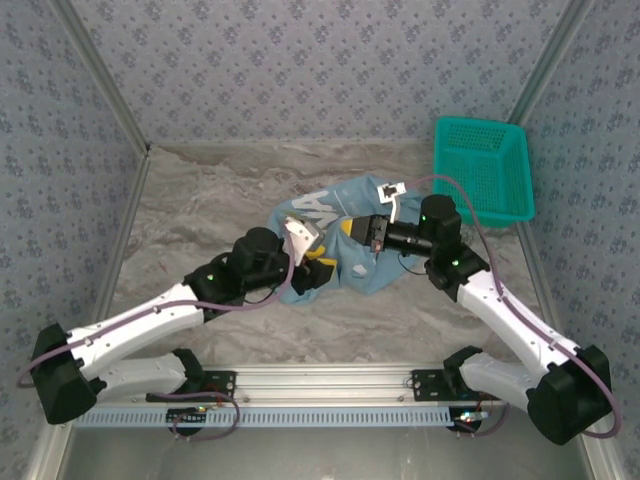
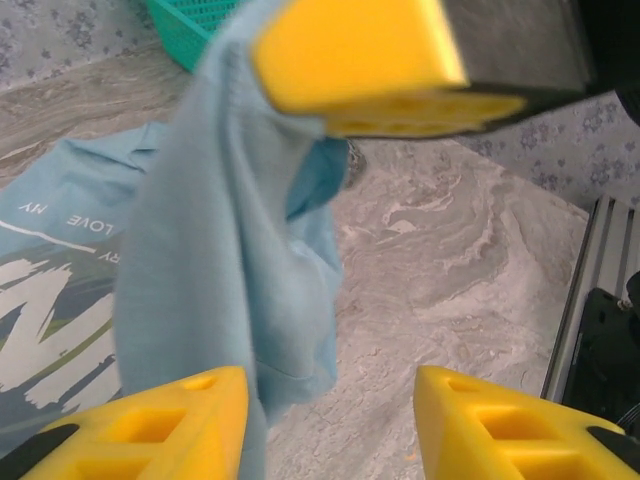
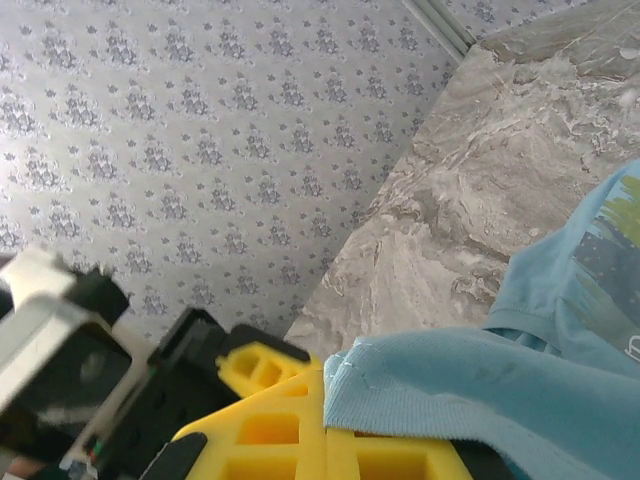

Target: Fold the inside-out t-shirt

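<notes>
The inside-out t-shirt [image 1: 352, 200], light blue with white lettering, lies crumpled mid-table. My right gripper [image 1: 352, 229] is shut on a stitched hem of it [image 3: 480, 380], and the yellow fingers [image 3: 328, 420] press together under the cloth. In the left wrist view a fold of the shirt [image 2: 220, 250] hangs from that gripper's yellow finger [image 2: 370, 60]. My left gripper [image 2: 330, 420] stands open just below. The hanging cloth brushes its left finger [image 2: 170, 430], with bare table between the two fingers. From above, the left gripper [image 1: 318, 264] sits over the middle of the shirt.
A teal mesh basket [image 1: 482, 168] stands at the back right, close to the right arm's wrist. The grey marbled table [image 1: 200, 200] is walled by patterned panels on three sides. A metal rail [image 1: 320, 385] runs along the near edge.
</notes>
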Available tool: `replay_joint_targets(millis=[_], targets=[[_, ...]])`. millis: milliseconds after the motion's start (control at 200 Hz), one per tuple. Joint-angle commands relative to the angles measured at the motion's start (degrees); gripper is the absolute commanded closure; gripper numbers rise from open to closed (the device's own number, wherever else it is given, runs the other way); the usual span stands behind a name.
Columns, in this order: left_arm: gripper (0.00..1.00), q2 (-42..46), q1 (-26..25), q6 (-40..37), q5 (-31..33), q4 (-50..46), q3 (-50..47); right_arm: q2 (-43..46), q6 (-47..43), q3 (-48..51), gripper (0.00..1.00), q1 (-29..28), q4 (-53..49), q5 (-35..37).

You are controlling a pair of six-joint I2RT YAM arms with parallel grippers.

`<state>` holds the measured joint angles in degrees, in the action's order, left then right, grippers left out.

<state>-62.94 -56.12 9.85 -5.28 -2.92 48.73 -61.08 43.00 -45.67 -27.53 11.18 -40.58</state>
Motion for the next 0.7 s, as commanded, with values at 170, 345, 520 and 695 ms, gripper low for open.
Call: replay_joint_targets(millis=[170, 345, 520, 695], targets=[[0.49, -11.9, -5.0, -0.9, 16.6, 7.5, 4.0, -2.5, 11.7, -1.4, 1.00, 0.1, 11.9, 0.9], [0.46, -15.2, -3.4, -0.6, 20.2, 14.1, 3.8, -2.7, 14.8, 0.6, 1.00, 0.4, 15.5, 1.6], [0.46, -14.0, 1.6, 2.7, 11.7, 21.4, 0.8, -2.5, 15.8, 1.9, 1.00, 0.6, 16.4, 1.8], [0.57, -13.4, 4.2, 3.5, 3.6, 24.8, 1.1, -2.7, 16.1, 2.8, 1.00, 0.7, 17.9, 2.3]])
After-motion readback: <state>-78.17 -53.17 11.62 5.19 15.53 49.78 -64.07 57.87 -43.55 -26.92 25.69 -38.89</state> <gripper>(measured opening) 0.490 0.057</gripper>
